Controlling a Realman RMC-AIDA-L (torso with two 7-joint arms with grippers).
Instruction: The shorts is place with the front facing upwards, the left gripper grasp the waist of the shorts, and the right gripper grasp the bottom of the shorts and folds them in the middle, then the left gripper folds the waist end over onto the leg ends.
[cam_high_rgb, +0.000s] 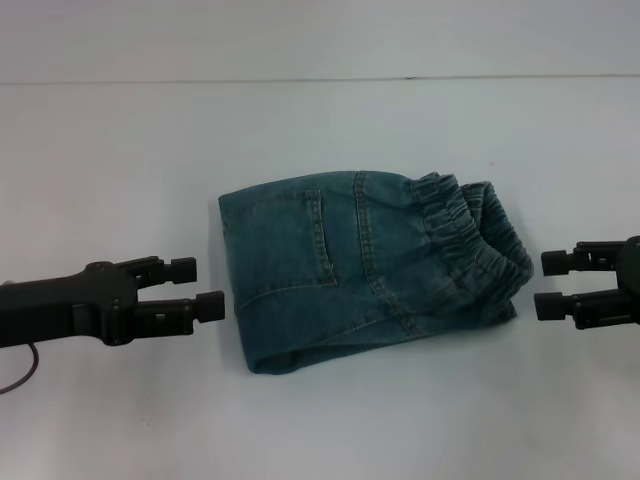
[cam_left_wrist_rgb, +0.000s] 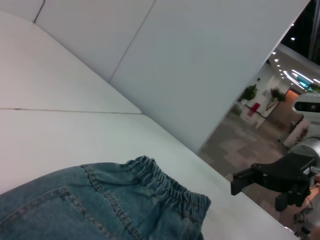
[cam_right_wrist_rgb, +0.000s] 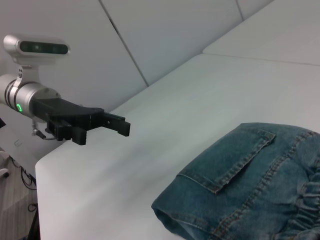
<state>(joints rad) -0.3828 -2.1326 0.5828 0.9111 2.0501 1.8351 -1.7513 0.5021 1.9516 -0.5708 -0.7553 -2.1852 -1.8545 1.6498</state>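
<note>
The blue denim shorts (cam_high_rgb: 365, 265) lie folded into a compact bundle in the middle of the white table (cam_high_rgb: 120, 150). A back pocket faces up, and the elastic waistband (cam_high_rgb: 470, 235) sits on top at the right end. My left gripper (cam_high_rgb: 202, 288) hovers open just left of the bundle's folded edge, holding nothing. My right gripper (cam_high_rgb: 549, 285) stands open just right of the waistband, also holding nothing. The left wrist view shows the shorts (cam_left_wrist_rgb: 100, 205) with the right gripper (cam_left_wrist_rgb: 239, 181) beyond them. The right wrist view shows the shorts (cam_right_wrist_rgb: 250, 190) and the left gripper (cam_right_wrist_rgb: 122, 127).
The white table's far edge meets another white tabletop (cam_high_rgb: 320, 40) at the back. Bare tabletop surrounds the shorts on all sides. A thin cable (cam_high_rgb: 20, 375) hangs below my left arm.
</note>
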